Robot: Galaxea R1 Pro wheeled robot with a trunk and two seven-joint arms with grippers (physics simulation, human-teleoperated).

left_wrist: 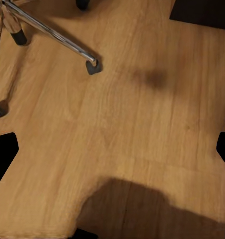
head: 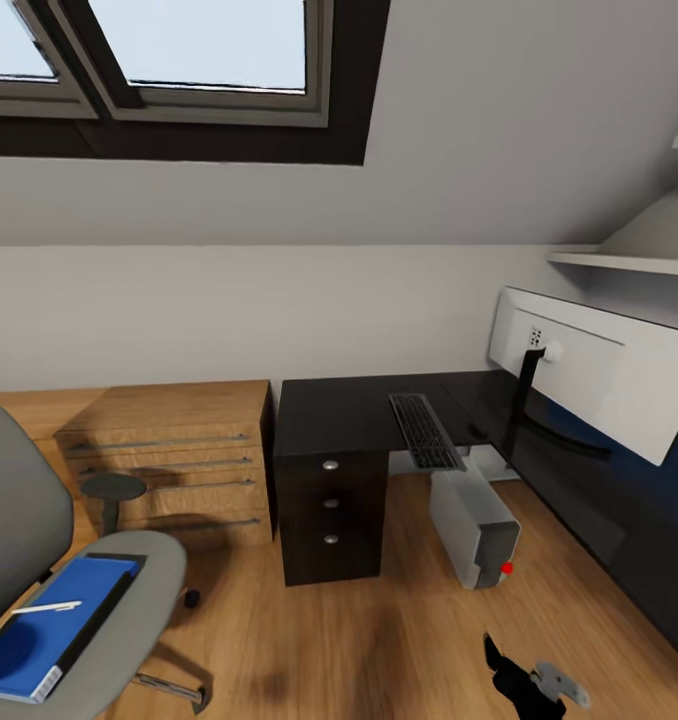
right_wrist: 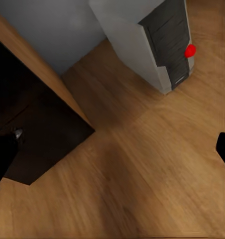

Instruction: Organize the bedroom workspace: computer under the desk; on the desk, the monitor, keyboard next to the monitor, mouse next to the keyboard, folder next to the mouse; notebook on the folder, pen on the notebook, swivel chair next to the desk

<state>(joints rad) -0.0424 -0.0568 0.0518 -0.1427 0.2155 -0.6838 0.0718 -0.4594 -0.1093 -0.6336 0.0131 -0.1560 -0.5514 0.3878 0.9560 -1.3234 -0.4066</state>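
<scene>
The L-shaped black table [head: 349, 410] stands in the corner under the sloped ceiling, its three-drawer unit [head: 329, 510] facing the room; one wing runs along the right wall. On that wing the monitor [head: 599, 385] stands upright on its thin black stand, white back showing. The swivel chair [head: 39, 560] sits at the left, well apart from the table, its chrome legs and castors [left_wrist: 92, 66] showing in the left wrist view over the wooden floor [left_wrist: 142, 129]. A low oak chest [head: 169, 455] stands against the wall just beside the drawer unit. The computer [head: 474, 525] stands on the floor beneath the table's inner corner, tilted somewhat, with a red dot [right_wrist: 190, 50] on its dark front panel. The keyboard [head: 424, 430] lies on the tabletop near its front edge, above the computer and near the monitor's base. The blue folder [head: 54, 630] lies flat on the chair seat, with a white pen [head: 47, 607] resting on top of it. The right end effector [head: 534, 685] hangs low over the floor, in front of the computer and far from the folder; its dark fingertips [right_wrist: 3, 154] stand wide apart with nothing between them. The left end effector's fingertips [left_wrist: 3, 152] likewise stand apart, released above bare floor near the chair base.
</scene>
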